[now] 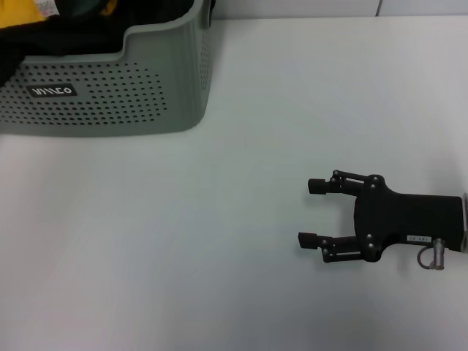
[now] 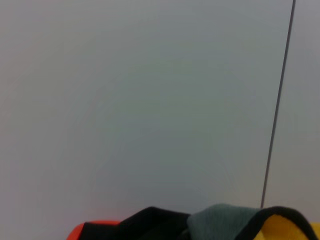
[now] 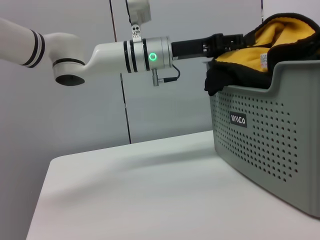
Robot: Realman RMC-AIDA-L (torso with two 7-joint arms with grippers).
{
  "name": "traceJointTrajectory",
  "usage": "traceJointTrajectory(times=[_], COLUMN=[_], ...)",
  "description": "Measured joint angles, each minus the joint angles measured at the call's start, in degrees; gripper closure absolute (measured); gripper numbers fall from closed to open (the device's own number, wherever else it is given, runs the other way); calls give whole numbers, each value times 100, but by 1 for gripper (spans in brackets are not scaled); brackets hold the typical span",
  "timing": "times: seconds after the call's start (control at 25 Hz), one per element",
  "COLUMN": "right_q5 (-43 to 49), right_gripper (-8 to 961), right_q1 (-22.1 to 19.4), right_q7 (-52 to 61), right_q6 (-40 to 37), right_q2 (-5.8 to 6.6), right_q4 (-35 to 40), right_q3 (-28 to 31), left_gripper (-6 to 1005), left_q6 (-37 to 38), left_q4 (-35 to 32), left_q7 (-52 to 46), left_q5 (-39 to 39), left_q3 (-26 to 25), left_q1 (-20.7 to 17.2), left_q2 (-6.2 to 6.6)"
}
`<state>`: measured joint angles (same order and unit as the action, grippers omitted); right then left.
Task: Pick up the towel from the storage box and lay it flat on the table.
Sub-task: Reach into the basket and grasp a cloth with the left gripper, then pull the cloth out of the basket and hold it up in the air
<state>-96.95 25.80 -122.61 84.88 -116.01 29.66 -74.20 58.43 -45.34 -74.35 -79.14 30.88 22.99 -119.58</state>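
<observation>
The towel (image 1: 22, 14) lies bunched in the storage box (image 1: 131, 95) at the table's far left; its yellow side and black edging show. In the right wrist view it (image 3: 280, 30) humps above the rim of the box (image 3: 270, 130), and a dark fold hangs over the far corner. My left gripper (image 3: 235, 40) reaches level over the rim into the towel's folds, its tip hidden in them. The left wrist view shows yellow, grey-green and black cloth (image 2: 285, 227) at its lower edge. My right gripper (image 1: 310, 212) rests open and empty low over the table (image 1: 219, 241), right of centre.
The box carries a small dark label (image 1: 51, 91) on its front wall. The left arm (image 3: 100, 52) stretches above the table's left part. A grey wall stands behind the table. An orange patch (image 2: 75, 232) shows beside the cloth.
</observation>
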Motion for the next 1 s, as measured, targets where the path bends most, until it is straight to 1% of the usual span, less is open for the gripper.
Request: traceJointTrajectory(times=[0.2, 0.4, 0.72, 0.76, 0.88, 1.0], right_q5=[0, 1, 1, 1, 1, -20], right_gripper=[96, 97, 97, 97, 97, 97], right_q1=[-28, -42, -41, -40, -40, -40], right_q7=[0, 0, -6, -9, -21, -88], right_q6=[8, 37, 56, 56, 56, 57], right_q2=[0, -9, -9, -9, -9, -9], right_q4=[-3, -41, -75, -75, -75, -76], right_q3=[-7, -7, -7, -7, 1, 21], left_gripper=[556, 737, 951, 957, 975, 987], left_q6=[-124, -141, -5, 58, 697, 2041], left_q4=[161, 174, 185, 185, 187, 233], left_q7=[8, 126, 81, 80, -37, -159], left_q5=[19, 58, 353, 357, 381, 701], left_q3=[-10, -13, -3, -3, -6, -34], left_q1=[85, 132, 112, 104, 46, -71], left_q2=[48, 47, 0, -1, 15, 69])
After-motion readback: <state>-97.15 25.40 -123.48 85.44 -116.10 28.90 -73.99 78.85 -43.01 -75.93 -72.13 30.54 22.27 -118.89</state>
